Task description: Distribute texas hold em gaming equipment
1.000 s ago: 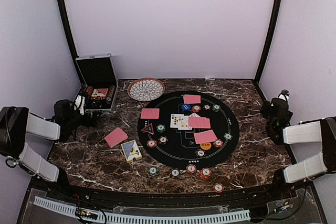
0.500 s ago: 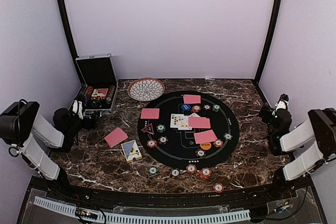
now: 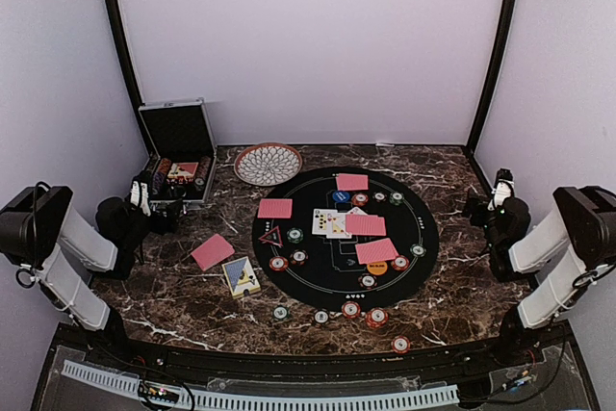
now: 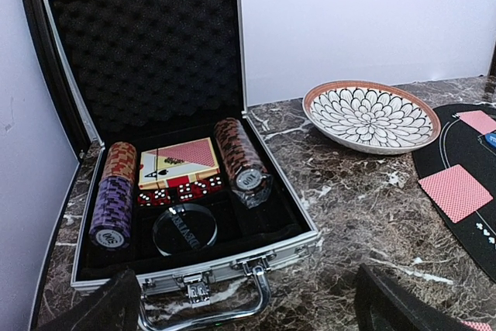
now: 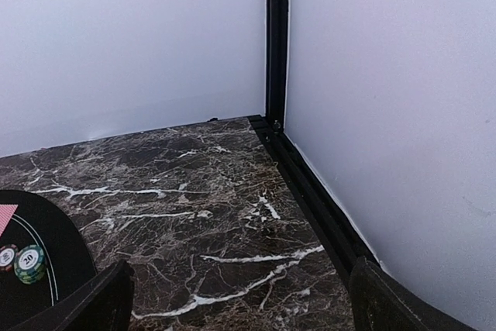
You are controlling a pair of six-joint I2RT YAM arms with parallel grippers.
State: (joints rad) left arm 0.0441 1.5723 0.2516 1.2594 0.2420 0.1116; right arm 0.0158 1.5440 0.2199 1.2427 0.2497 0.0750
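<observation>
"Where was the poker gear?"

"Mostly on the round black felt mat [image 3: 322, 276] in the middle of the brown marble table [image 3: 462, 267]. Four red-backed playing cards [image 3: 365, 224] lay face down on it around some face-up cards [image 3: 330, 223]. The red triangle marker [image 3: 271, 235] and the orange round button [image 3: 376, 267] were on it too. Striped round poker chips [image 3: 350, 310] sat on and just off its near rim, and a fifth red-backed card lay off the mat to the left. I judged the spread nearly done, with cards set toward separate seats and chips fanned along the near edge."

"And your grippers?"

"Both were spread wide and held nothing. My left gripper [image 4: 248, 317] hung just in front of the open silver-edged black case [image 4: 194, 269]. My right gripper [image 5: 244, 300] was over bare marble near the far right corner, well apart from the mat. I took both as held clear so nothing got knocked."

"Did the wrist cameras add anything?"

"The left one did. Inside the case it showed chip stacks [image 4: 242, 162], a pack of cards [image 4: 178, 164], red dice [image 4: 182, 189] and a clear round disc [image 4: 184, 232], which were only a blur from overhead. It also showed the patterned round bowl [image 4: 370, 116] with nothing in it. The right one saw only two chips at the mat's edge, part of a red-backed card and the black corner post [image 5: 277, 44]."
</observation>
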